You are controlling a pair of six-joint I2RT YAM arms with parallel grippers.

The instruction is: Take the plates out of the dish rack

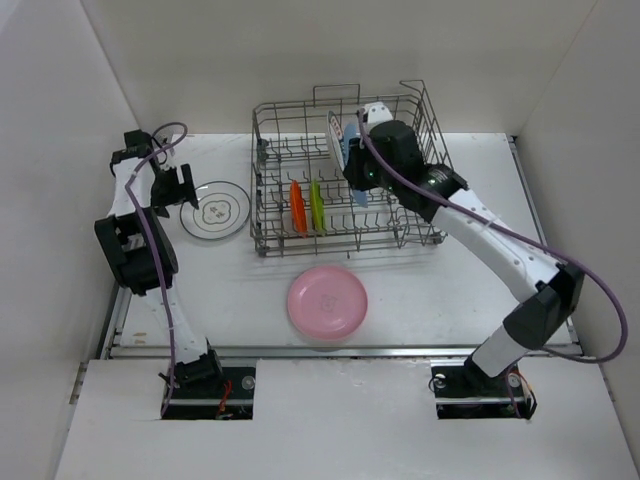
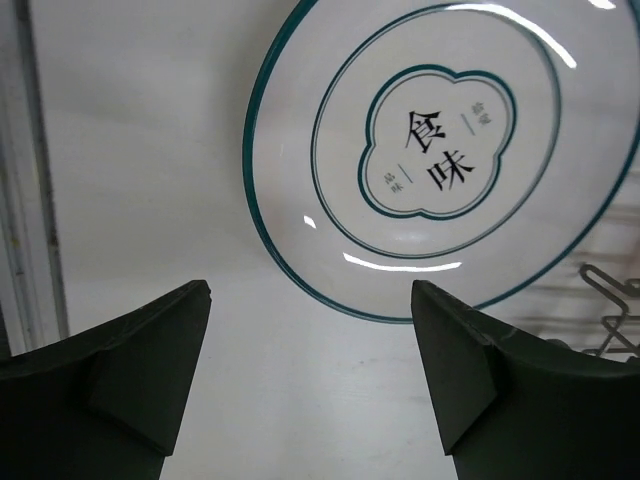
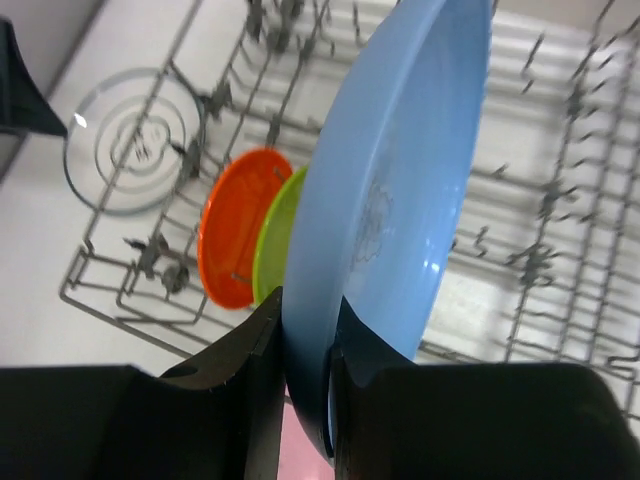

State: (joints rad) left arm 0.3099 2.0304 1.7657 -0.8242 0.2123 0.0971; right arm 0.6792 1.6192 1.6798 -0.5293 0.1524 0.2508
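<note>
The dish rack [image 1: 300,249] stands at the back middle of the table. My right gripper [image 1: 352,170] is above it, shut on the rim of the upright light blue plate [image 3: 400,200], whose lower edge also shows in the top view [image 1: 360,196]. A small orange plate [image 1: 297,207] and a green plate [image 1: 316,205] stand side by side in the tines. A patterned white plate [image 1: 335,135] stands at the rack's back. A pink plate [image 1: 327,300] lies flat before the rack. A teal-rim white plate [image 2: 440,150] lies flat left of the rack. My left gripper [image 2: 310,300] is open and empty beside it.
White walls close in the table on the left, back and right. The rack's raised wire sides [image 3: 560,200] are below my right gripper. A corner of the rack wire [image 2: 610,310] shows at the right of the left wrist view.
</note>
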